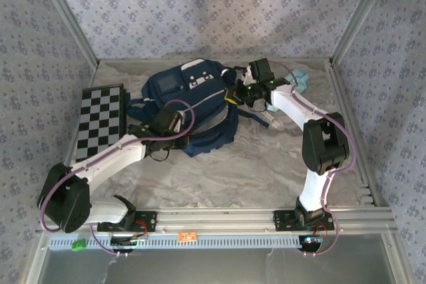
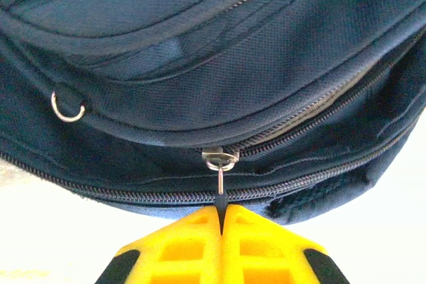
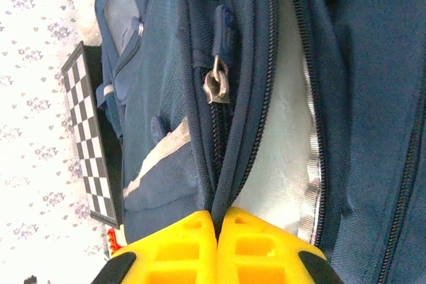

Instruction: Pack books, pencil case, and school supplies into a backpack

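Evidently mid-task: left pincer (image 2: 221, 216) is pinching zipper pull (image 2: 220, 179), closed tight. Right pincer (image 3: 216, 223) is clamping shut on backpack (image 1: 193, 98) opening edge, centre-far on surface (image 1: 253, 171). Pencil case (image 1: 301, 79) is lying far right, outside backpack, awaiting packing. Contents inside: cannot tell.

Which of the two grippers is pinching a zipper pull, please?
The left gripper: it is shut on the thin zipper pull, whereas the right gripper pinches fabric of the backpack.
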Robot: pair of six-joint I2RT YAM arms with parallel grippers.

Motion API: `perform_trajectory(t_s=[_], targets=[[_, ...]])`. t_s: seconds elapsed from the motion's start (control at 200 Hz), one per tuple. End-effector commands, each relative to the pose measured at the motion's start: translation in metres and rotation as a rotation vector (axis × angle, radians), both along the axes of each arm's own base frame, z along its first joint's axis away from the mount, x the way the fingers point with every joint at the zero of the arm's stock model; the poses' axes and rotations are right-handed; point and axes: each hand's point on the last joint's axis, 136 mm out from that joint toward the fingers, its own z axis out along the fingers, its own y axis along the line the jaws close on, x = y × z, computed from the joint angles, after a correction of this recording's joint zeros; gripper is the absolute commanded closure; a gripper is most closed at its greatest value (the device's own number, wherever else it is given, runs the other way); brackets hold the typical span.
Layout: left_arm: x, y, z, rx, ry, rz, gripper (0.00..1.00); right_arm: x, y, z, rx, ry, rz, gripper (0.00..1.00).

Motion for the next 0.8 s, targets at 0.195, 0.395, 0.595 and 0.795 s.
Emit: perform_trajectory(t_s=[0.195,0.395,0.595,0.795], targets=[[0.022,-0.046,0.017,-0.069,-0.034,-0.053,1.00,-0.030,0.028,-0.003,0.070,0.009,0.009,0.55],[0.023,-0.048,0.016,-0.074,-0.035,-0.060,1.00,-0.055,0.050,-0.013,0.097,0.026,-0.014,0.50],[0.023,-0.046,0.014,-0.062,-0.043,-0.058,1.00,-0.058,0.068,-0.022,0.068,0.014,-0.025,0.63],[0.022,-0.037,0.014,-0.020,-0.047,-0.050,1.00,-0.054,0.080,-0.024,0.087,0.014,-0.021,0.80]])
